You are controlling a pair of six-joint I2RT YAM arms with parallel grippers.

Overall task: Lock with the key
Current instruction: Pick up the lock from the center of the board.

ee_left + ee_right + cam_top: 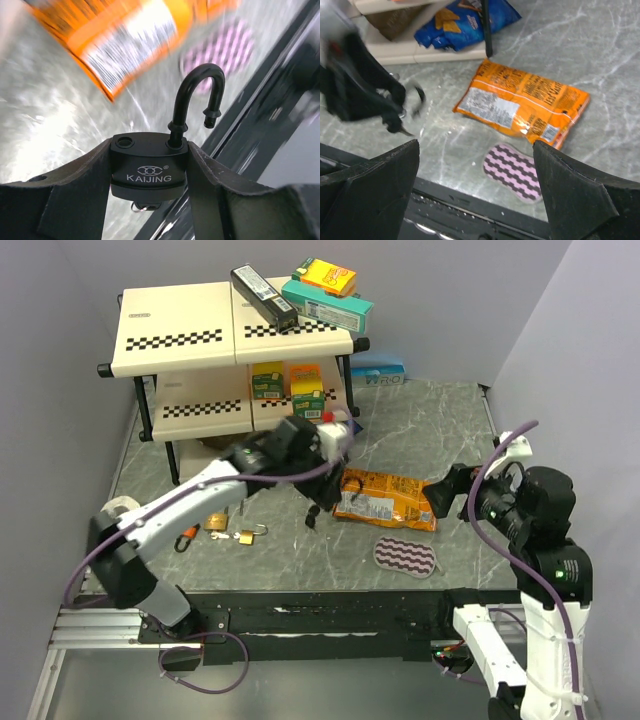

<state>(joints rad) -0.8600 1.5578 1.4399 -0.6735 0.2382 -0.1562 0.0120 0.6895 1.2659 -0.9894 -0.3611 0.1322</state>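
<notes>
Top external view: the left gripper point(316, 508) is holding a black padlock point(312, 520) over the table point(420, 430), near the orange snack bag point(385, 500).
Left wrist view: its fingers point(75, 195) are pinching the lock's body, partway closed, leaving the open shackle point(197, 95) free for pressing shut; a key ring point(145, 206) is peeking out underneath. Right wrist view: the right gripper point(475, 150) is hanging spread wide and empty, probably waiting to work the key.

Bright, even light — motion blur in both wrist views.
</notes>
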